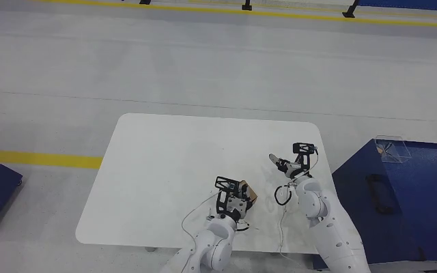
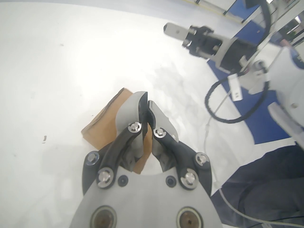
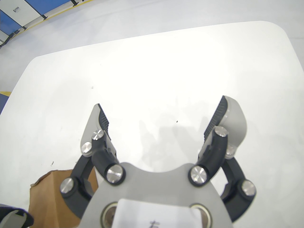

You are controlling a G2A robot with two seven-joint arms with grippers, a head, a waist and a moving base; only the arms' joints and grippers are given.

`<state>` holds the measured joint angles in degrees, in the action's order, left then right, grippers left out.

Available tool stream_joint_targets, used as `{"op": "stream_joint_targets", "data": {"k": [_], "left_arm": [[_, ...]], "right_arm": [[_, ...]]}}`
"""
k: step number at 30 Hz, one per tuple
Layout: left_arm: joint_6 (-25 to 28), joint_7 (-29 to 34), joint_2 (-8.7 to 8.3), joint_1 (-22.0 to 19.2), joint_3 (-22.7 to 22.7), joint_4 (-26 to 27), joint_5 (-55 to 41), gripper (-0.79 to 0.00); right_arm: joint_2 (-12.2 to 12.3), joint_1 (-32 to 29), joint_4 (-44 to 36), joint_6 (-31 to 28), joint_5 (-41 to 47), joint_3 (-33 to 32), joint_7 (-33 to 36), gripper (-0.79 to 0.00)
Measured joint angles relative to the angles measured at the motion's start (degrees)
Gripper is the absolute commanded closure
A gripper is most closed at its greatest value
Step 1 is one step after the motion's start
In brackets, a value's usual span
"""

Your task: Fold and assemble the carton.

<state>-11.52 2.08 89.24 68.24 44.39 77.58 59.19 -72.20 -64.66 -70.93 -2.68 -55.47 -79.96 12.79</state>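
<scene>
Although the brown carton [image 2: 104, 122] looks partly folded, it is not yet a finished box. It sits low on the white bench [image 1: 191, 157], close to the near edge and a little right of the middle, with a crease showing along its side. The left gripper [image 2: 146, 104] is right over it, jaws pressed together tip to tip. No cardboard shows between the tips, and I cannot tell whether they touch the carton or hang just above it. The right gripper [image 3: 161, 103] is further right and a little farther back, apart from the carton. Its jaws are spread wide with nothing between them, over bare bench.

My reading is that the folding is somewhere in its middle, with the left arm placed to press or steady a panel and the right free to help. The main risk is the carton sliding. It looks light and the bench smooth, so a push from closed jaws with nothing bracing the other side could shove it toward the near edge, or off it. Pressing away from the crease could dent the panel rather than fold it. If the right jaws come in for a flap, they could bump the left gripper, since space around the carton is tight.
</scene>
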Motion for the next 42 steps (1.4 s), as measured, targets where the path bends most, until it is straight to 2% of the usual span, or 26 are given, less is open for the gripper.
{"op": "stream_joint_targets", "data": {"k": [5, 7, 10, 16, 17, 18, 19, 21, 22, 26, 29, 33, 37, 42], "left_arm": [[-1.34, 4.19, 0.11, -0.83, -0.47, -2.36, 3.1, 0.0], [-1.94, 3.91, 0.38, -1.11, -0.32, -2.16, 2.83, 0.0], [-0.37, -0.1, 0.42, 0.03, 0.63, 0.82, 1.12, 0.0], [4.58, -13.79, -0.94, 7.14, 4.17, 11.25, 3.24, 0.0], [5.21, -16.19, -1.27, 8.67, 4.98, 12.73, 4.3, -0.785], [5.12, -17.86, -1.46, 9.72, 5.65, 13.66, 4.84, -0.785], [4.7, -19.13, -1.56, 10.54, 6.14, 14.33, 5.03, -0.001], [4.25, -19.86, -1.59, 11.03, 6.37, 14.64, 4.99, -0.015], [4.23, -19.81, -1.58, 10.99, 6.35, 14.6, 4.95, -0.053], [4.27, -19.68, -1.57, 10.91, 6.3, 14.54, 4.93, -0.33], [4.28, -19.68, -1.57, 10.91, 6.3, 14.54, 4.93, -0.505], [4.28, -19.68, -1.57, 10.92, 6.3, 14.54, 4.93, -0.673], [4.28, -19.68, -1.57, 10.92, 6.3, 14.54, 4.94, -0.769], [4.28, -19.68, -1.57, 10.92, 6.3, 14.54, 4.94, -0.784]], "right_arm": [[0.0, 0.0, 0.0, 0.0, 0.0, 0.0, 0.0, -0.785], [0.0, 0.0, 0.0, 0.0, 0.0, 0.0, 0.0, -0.785], [0.0, 0.0, 0.0, 0.0, 0.0, 0.0, 0.0, -0.785], [0.0, 0.0, 0.0, 0.0, 0.0, 0.0, 0.0, -0.785], [0.0, 0.0, 0.0, 0.0, 0.0, 0.0, 0.0, -0.785], [0.0, 0.0, 0.0, 0.0, 0.0, 0.0, 0.0, -0.785], [0.0, 0.0, 0.0, 0.0, 0.0, 0.0, 0.0, -0.784], [0.0, 0.0, 0.0, 0.0, 0.0, 0.0, 0.0, -0.784], [0.0, 0.0, 0.0, 0.0, 0.0, 0.0, 0.0, -0.784], [0.0, 0.0, 0.0, 0.0, 0.0, 0.0, 0.0, -0.784], [0.0, 0.0, 0.0, 0.0, 0.0, 0.0, 0.0, -0.784], [0.0, 0.0, 0.0, 0.0, 0.0, 0.0, 0.0, -0.784], [0.0, 0.0, 0.0, 0.0, 0.0, 0.0, 0.0, -0.785], [0.0, 0.0, 0.0, 0.0, 0.0, 0.0, 0.0, -0.785]]}}
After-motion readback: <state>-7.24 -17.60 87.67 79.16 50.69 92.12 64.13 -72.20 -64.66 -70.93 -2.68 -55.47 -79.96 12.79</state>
